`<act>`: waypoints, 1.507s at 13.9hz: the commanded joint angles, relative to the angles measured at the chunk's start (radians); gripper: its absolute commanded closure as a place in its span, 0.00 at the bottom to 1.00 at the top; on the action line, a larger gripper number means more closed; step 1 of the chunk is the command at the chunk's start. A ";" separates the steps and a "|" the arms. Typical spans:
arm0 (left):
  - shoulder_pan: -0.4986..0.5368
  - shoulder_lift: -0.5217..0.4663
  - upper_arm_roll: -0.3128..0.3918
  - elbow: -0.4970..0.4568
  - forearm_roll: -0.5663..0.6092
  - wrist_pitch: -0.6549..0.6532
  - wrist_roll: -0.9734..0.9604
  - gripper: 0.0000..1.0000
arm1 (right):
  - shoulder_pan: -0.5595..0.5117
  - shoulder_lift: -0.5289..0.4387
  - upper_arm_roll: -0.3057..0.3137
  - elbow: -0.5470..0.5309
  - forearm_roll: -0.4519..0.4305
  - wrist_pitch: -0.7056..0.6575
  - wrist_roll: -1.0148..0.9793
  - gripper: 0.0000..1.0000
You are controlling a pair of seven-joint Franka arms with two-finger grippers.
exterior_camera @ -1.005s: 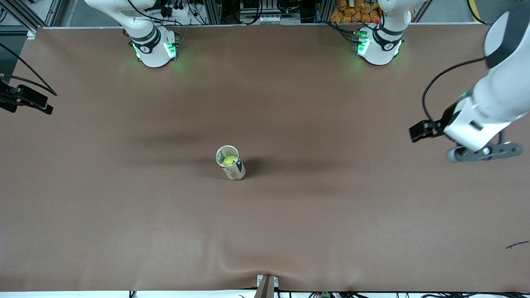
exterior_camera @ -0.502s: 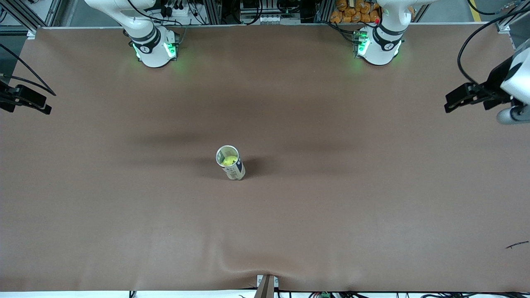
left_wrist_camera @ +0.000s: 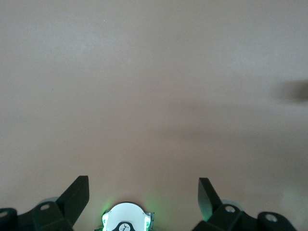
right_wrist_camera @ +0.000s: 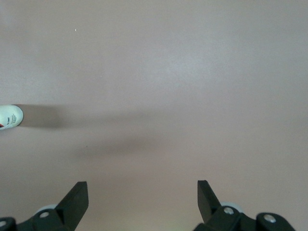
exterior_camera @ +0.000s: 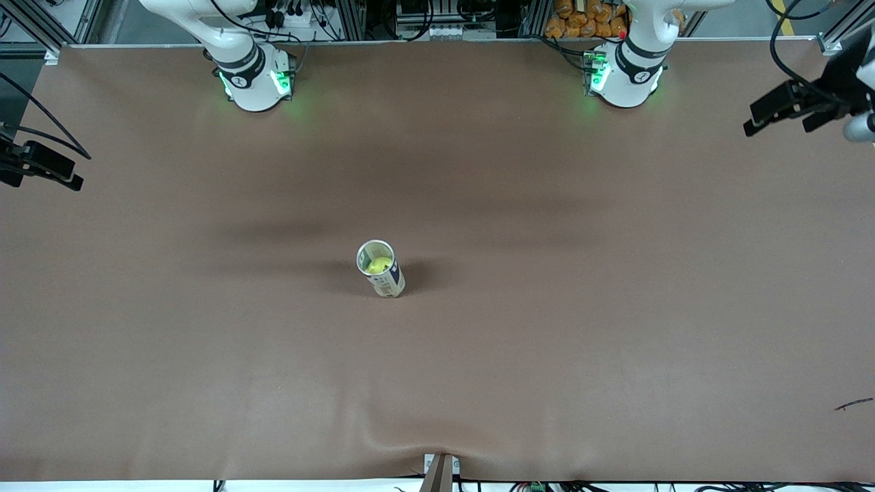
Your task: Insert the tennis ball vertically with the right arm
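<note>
We judge the task done: the ball sits inside the upright can mid-counter. Our right tool and left tool hang released, empty, over opposite counter ends.

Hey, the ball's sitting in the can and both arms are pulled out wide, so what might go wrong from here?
1. The can stands alone and uncapped on the table, with the tennis ball near its rim; a knock might tip it and let the ball roll out.
2. The left hand and the right hand are open and empty over bare table; an arm sweeping low toward the middle might hit the can.
</note>
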 commanded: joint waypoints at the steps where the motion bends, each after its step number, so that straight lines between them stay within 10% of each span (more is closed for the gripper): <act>1: 0.045 -0.075 -0.065 -0.063 0.011 0.029 0.010 0.00 | 0.001 -0.005 0.001 0.008 -0.011 -0.009 0.002 0.00; 5: 0.050 -0.085 -0.117 -0.072 0.155 0.082 0.028 0.00 | 0.003 -0.003 0.001 0.008 -0.004 -0.012 0.002 0.00; 21: 0.044 -0.048 -0.080 -0.054 0.066 0.102 0.105 0.00 | 0.006 -0.003 0.003 0.008 -0.004 -0.010 0.002 0.00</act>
